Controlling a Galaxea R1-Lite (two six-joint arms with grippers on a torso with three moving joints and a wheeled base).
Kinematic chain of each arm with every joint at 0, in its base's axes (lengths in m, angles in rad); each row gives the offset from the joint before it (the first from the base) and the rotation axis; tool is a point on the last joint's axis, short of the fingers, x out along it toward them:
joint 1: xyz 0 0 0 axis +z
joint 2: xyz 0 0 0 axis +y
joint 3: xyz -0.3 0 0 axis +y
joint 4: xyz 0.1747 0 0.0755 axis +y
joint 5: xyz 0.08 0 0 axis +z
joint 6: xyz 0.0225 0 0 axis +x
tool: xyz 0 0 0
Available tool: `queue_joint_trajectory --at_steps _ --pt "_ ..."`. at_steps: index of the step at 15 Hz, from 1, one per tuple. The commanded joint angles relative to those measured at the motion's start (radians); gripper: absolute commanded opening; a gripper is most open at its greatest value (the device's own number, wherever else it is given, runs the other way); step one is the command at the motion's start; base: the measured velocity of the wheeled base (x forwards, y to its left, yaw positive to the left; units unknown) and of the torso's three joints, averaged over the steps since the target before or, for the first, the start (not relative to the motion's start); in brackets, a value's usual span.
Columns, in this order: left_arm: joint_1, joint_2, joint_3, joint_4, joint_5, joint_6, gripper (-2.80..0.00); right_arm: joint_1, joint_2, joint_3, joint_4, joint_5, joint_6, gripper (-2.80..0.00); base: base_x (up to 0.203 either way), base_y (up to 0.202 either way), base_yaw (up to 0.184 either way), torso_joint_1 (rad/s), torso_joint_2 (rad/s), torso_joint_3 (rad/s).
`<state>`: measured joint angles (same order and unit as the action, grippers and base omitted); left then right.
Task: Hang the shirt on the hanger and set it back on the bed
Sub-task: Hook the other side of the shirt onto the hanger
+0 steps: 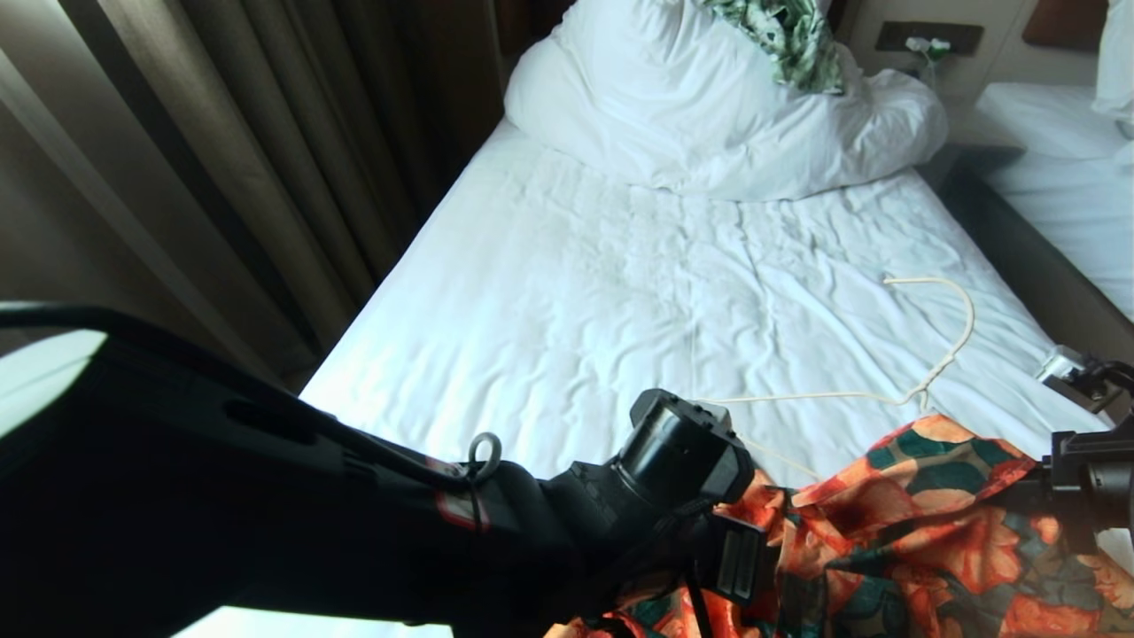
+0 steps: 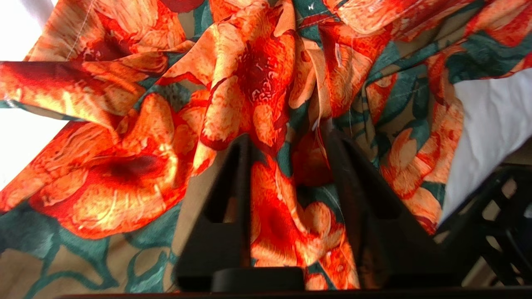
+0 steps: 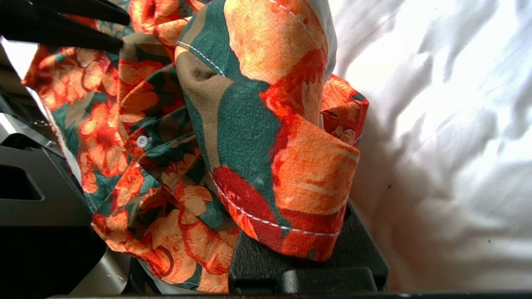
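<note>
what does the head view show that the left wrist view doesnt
Only the head view shows the hanger lying on the bed, its lower part under the shirt, plus the bunched duvet and green-and-white cloth. The left wrist view shows the left hand closer, its fingers parted with shirt fabric between them. Both show the crumpled floral shirt on white sheet.

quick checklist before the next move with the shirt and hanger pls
1. Right gripper shut on the shirt: ok.
2. Left gripper gripping the shirt: not ok, fingers apart, cloth loose between them.
3. Hanger inside the shirt: not ok, hook and neck lie bare on the sheet beside it.
4. Hanger's far end free: cannot tell, it runs under cloth.
5. Shirt resting on the bed: ok, at the near edge.
</note>
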<state>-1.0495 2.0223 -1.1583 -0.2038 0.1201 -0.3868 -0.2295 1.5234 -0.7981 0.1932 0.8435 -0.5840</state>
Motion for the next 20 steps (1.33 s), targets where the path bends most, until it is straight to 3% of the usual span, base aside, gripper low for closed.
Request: queue_joint_trajectory --at_steps 1,6,12,13,20 --pt "-0.022 0.058 -0.019 -0.005 0.034 -0.003 0.00 -0.003 0.002 0.000 0.000 0.015 -0.003 -2.80 0.000 0.000 0.000 0.000 0.00 0.000" --pt "-0.035 0.167 -0.094 -0.030 0.094 0.006 0.00 -0.004 -0.017 -0.003 0.002 0.035 -0.002 -2.80 0.000 0.000 0.000 0.000 0.00 0.000" --pt "-0.032 0.223 -0.092 -0.085 0.158 0.043 0.00 -0.004 -0.035 -0.006 0.000 0.049 -0.002 -2.80 0.000 0.000 0.000 0.000 0.00 0.000" --pt "-0.032 0.225 -0.093 -0.086 0.164 0.044 -2.80 -0.004 -0.039 -0.006 0.000 0.049 -0.002 -2.80 0.000 0.000 0.000 0.000 0.00 0.000" --pt "-0.005 0.176 -0.100 -0.088 0.177 0.043 -2.80 -0.006 -0.047 0.000 0.002 0.059 -0.006 -2.80 0.000 0.000 0.000 0.000 0.00 0.000"
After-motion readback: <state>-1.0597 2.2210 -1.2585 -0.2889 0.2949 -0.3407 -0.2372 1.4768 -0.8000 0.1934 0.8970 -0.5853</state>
